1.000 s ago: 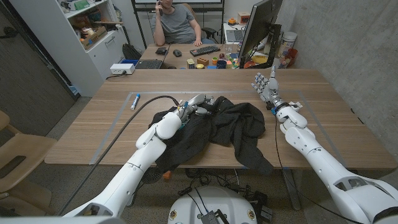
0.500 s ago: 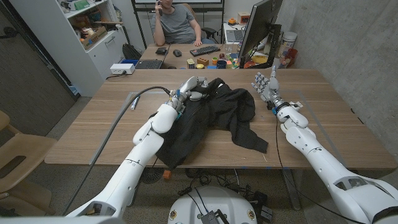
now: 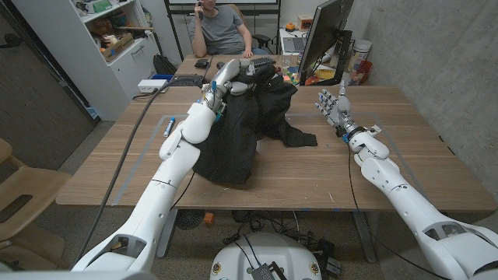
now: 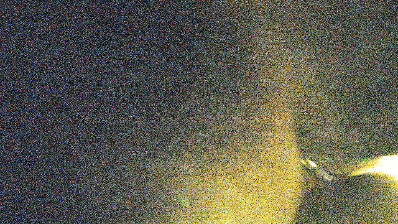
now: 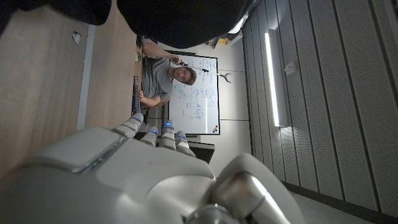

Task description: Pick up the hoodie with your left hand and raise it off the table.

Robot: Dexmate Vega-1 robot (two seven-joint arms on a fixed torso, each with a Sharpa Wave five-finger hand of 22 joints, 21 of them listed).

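The black hoodie point(image 3: 247, 117) hangs from my left hand point(image 3: 231, 77), which grips its top high above the middle of the table. Most of the cloth is lifted; its lower folds still touch the wood near the table's middle. The left wrist view is dark and grainy, covered by cloth. My right hand point(image 3: 333, 106) stands upright at the table's right side, fingers apart and holding nothing, apart from the hoodie. In the right wrist view the palm of my right hand point(image 5: 124, 174) shows with the dark hoodie point(image 5: 180, 18) beyond its fingers.
A blue marker point(image 3: 167, 126) lies on the wooden table point(image 3: 117, 167) to the left. A black cable point(image 3: 132, 148) runs along my left arm. Behind the table a person point(image 3: 222, 27) sits at a desk with a monitor point(image 3: 319, 35), a keyboard and small toys.
My left hand has risen and moved away from me with the hoodie, pulling most of the cloth up off the table. My right hand has stayed in place.
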